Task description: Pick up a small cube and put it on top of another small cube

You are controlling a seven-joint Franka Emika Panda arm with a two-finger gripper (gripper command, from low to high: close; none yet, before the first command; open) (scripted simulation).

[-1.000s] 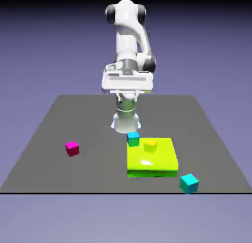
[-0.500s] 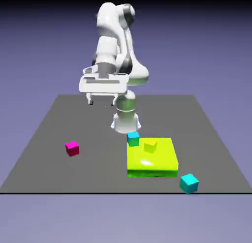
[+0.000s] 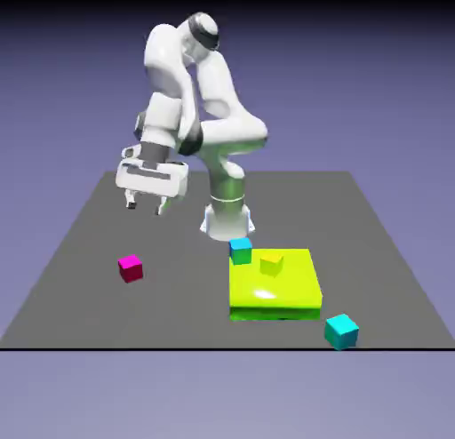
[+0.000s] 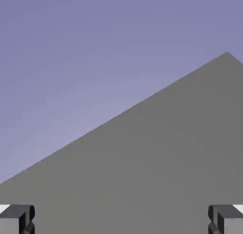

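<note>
No readable text
No lettering, label, brand, number or sign can be read in the exterior view or in the hand view.
</note>
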